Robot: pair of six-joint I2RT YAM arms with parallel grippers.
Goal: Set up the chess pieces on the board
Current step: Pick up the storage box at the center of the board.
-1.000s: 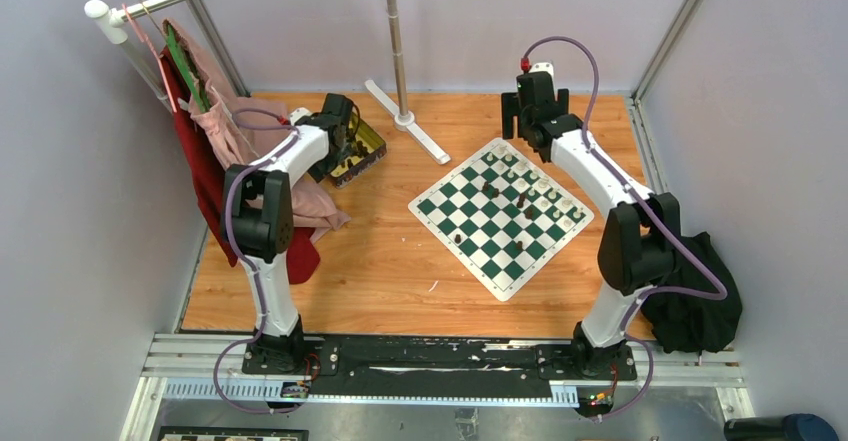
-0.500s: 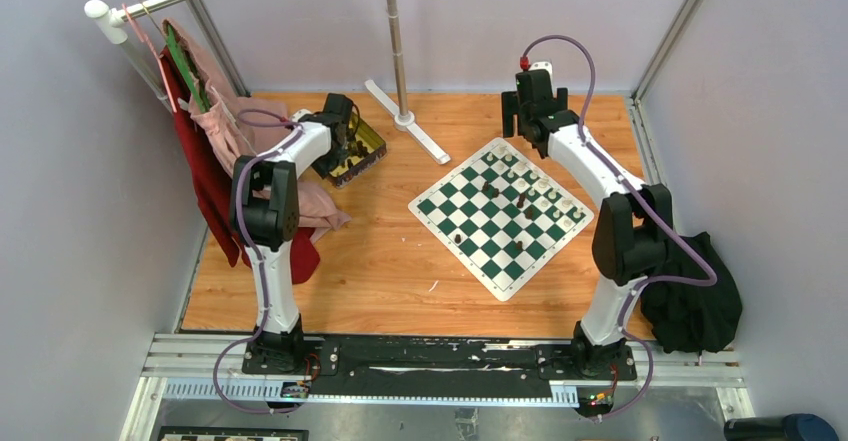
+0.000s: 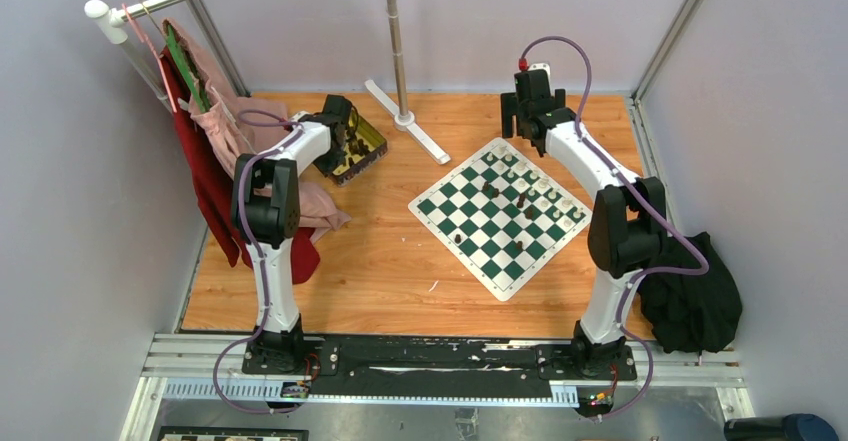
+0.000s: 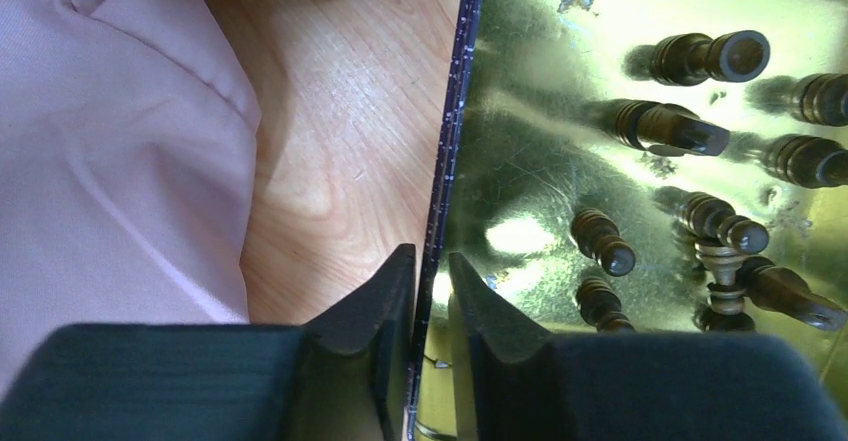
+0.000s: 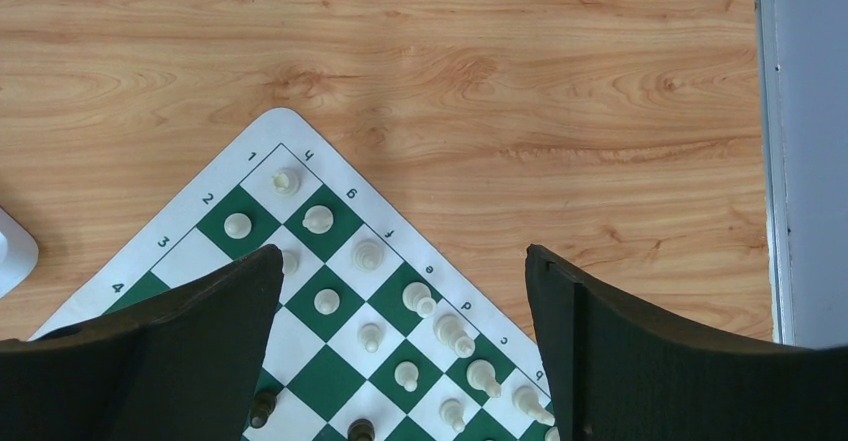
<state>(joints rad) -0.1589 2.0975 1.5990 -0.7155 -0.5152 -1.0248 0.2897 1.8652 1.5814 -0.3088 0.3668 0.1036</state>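
I have the board point(image 3: 505, 291) on the table point(image 3: 380, 251), right of centre, corner-on to me. Pieces point(image 3: 521, 199) stand on it, most along its far-right edge and a few nearer the middle. The tin point(image 4: 520, 161) is far left, with more pieces point(image 4: 708, 57) mostly standing upright inside. The left gripper point(image 4: 428, 256) has its jaws astride the tin's side wall, one inside and one outside. The cloth point(image 4: 120, 161) lies left of the tin, with table between them. The right gripper point(image 5: 402, 251) hangs over the board's far corner. The pole stand point(image 3: 405, 118) is behind, between tin and board.
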